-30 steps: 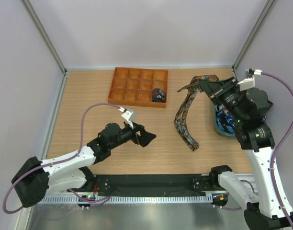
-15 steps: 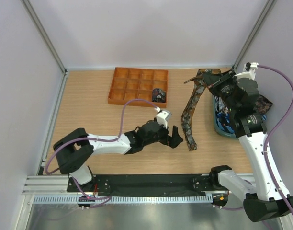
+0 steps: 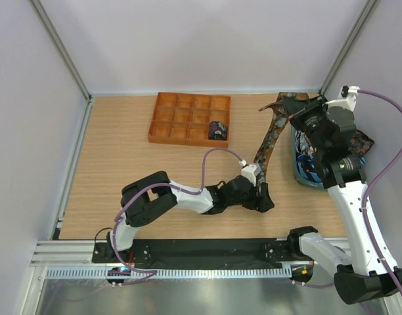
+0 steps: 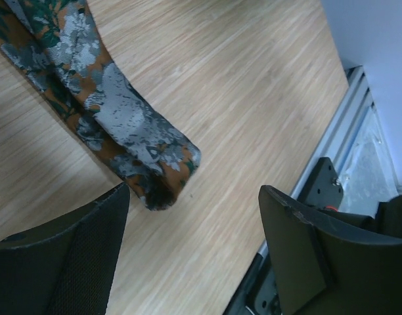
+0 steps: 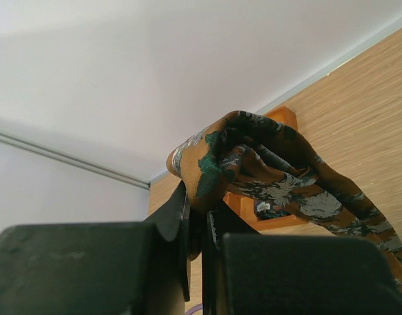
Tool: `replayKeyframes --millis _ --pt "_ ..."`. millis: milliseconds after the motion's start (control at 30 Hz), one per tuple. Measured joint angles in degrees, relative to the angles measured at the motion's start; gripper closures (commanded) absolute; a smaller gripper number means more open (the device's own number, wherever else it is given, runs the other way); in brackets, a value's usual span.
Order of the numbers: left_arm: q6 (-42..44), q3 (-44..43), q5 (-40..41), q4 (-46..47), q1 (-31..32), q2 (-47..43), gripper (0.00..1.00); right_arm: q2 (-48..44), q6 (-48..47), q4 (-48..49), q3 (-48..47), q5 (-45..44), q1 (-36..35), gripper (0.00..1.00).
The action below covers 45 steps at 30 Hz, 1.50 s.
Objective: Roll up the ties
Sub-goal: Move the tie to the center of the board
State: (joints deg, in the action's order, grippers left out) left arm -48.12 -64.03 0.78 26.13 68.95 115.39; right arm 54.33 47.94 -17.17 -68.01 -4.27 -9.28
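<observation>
Reaching much further right across the wooden surface (image 3: 122, 164) than half a second ago, the left arm has brought the left end effector (image 3: 260, 200) (image 4: 188, 256) from open boards to the near end of the brown paisley tie (image 3: 267, 141) (image 4: 115, 111) (image 5: 253, 164). The right arm has hardly shifted. The left end effector's fingers (image 4: 63, 262) are spread wide. In the left wrist view the tie's folded tip lies flat on the surface just ahead of the gap, closer to the finger on the left of that view; whether it touches that finger cannot be told. The right end effector (image 3: 294, 117) (image 5: 196, 233) is pinching the tie's far end, which bunches in a loop above its tips and is held up off the surface. From there the tie runs down in a long slant toward the left end effector. An orange gridded tray (image 3: 168, 115) sits at the far side, well apart from the tie, with a small dark coil (image 3: 218, 130) in its nearest right-hand compartment. Beside the right arm stands a blue tub (image 3: 299, 178), partly hidden, with blue cloth (image 3: 309, 161) bunched inside.
</observation>
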Motion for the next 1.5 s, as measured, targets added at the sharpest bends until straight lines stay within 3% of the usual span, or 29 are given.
replayKeyframes --millis 333,733,833,1033,1233,1500 --pt "-1.4 -3.8 0.0 0.3 -0.1 3.9 0.45 -1.1 -0.7 -0.1 0.0 -1.2 0.0 0.99" --pt "-1.4 -4.2 1.8 -0.2 -0.1 4.0 0.49 -1.2 -0.9 -0.1 0.0 -1.6 0.0 0.99" --pt "-1.5 -5.4 1.8 -0.2 -0.1 5.0 0.58 -1.1 -0.9 -0.1 0.0 -1.7 0.0 0.99" --pt "-1.4 -10.3 2.2 -1.2 -0.1 9.1 1.00 -0.9 -0.9 -0.1 0.0 -2.3 0.0 0.99" --pt "-0.7 -7.0 1.3 -1.5 -0.3 7.9 1.00 0.9 -2.0 0.0 -0.7 -4.4 0.0 0.99" --pt "1.5 6.7 -8.2 -6.0 -0.9 -4.7 1.00 8.3 -3.8 1.9 -0.9 -9.1 0.0 0.99"
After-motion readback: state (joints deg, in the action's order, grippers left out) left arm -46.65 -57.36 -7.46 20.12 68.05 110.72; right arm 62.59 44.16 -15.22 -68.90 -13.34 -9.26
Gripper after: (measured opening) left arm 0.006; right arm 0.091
